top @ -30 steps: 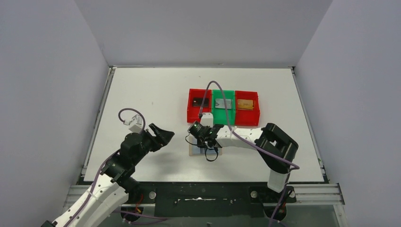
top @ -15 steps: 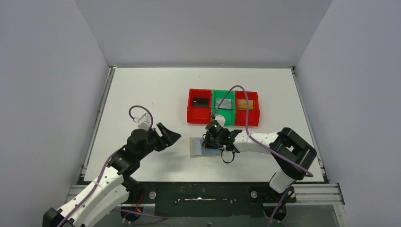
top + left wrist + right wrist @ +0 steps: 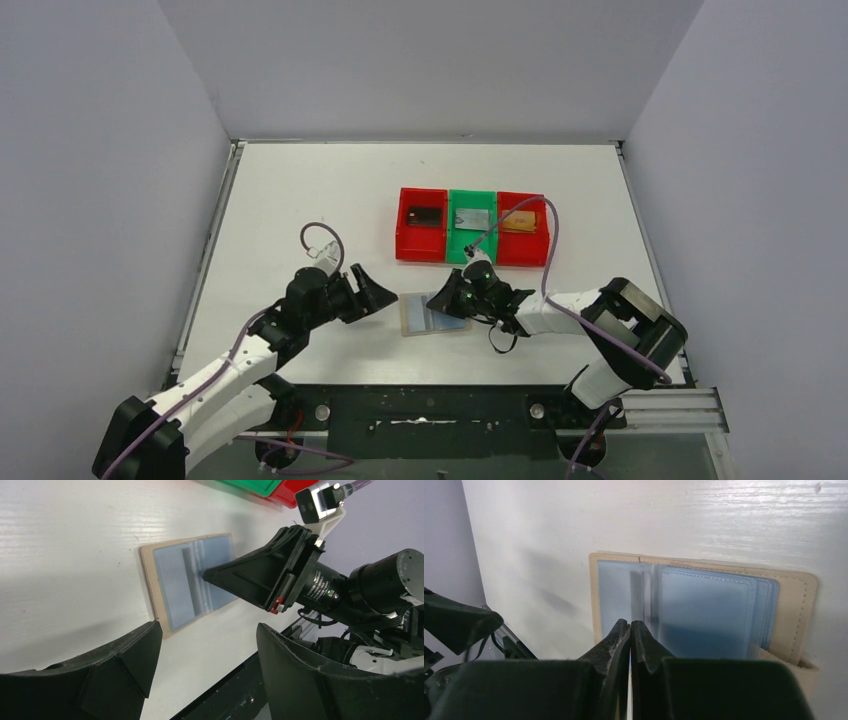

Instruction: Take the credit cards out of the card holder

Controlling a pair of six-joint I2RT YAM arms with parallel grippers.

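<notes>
card holder (image 3: 418,315) open flat, credit cards (image 3: 425,214) in trays (image 3: 404,249)

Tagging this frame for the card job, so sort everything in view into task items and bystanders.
Job in hand: card holder, lying open; dark credit card; grey credit card; tan credit card; right gripper, shut, tip at the holder's middle; left gripper, open.

Just lying about: red trays and green tray, a card in each; table.
</notes>
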